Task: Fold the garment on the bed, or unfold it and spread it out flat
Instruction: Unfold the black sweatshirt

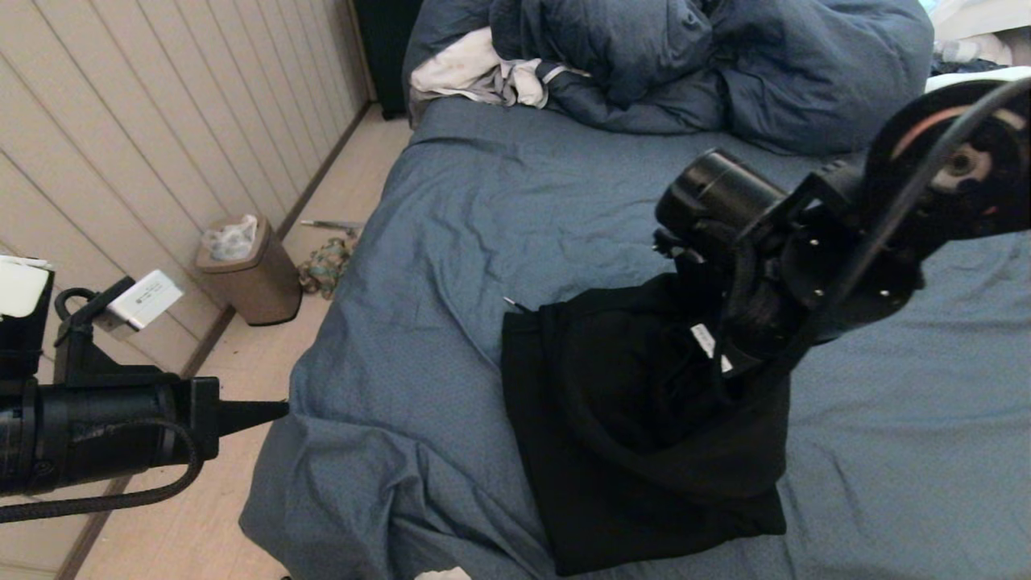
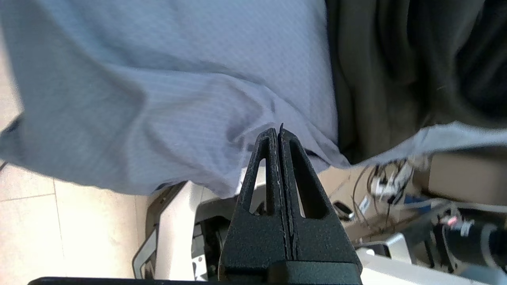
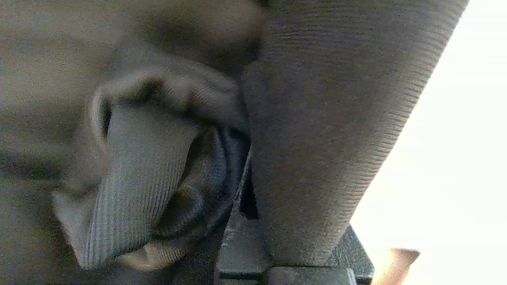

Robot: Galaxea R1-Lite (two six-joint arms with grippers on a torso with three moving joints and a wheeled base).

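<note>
One black garment [image 1: 644, 451] is lying on one bed [image 1: 451, 242]; one duvet [image 1: 709, 56] and one white-grey cloth [image 1: 475, 72] are sitting far; one bin [image 1: 250, 274] is standing left; two grippers are showing.

Black garment [image 1: 636, 435] bunched on blue-grey bed [image 1: 499, 209]

You are looking at the garment [image 1: 644, 435], a plain black sweatshirt of thick soft fabric, lying bunched and partly folded in the lower centre of the head view. Its left edge is running fairly straight, while rounded folds are curving across its middle and a small white label is showing near its upper right. It is resting on the bed [image 1: 451, 242], whose wrinkly blue-grey sheet is filling most of the frame and sagging over the near left corner. In the right wrist view, ribbed fabric is filling nearly everything.
</note>
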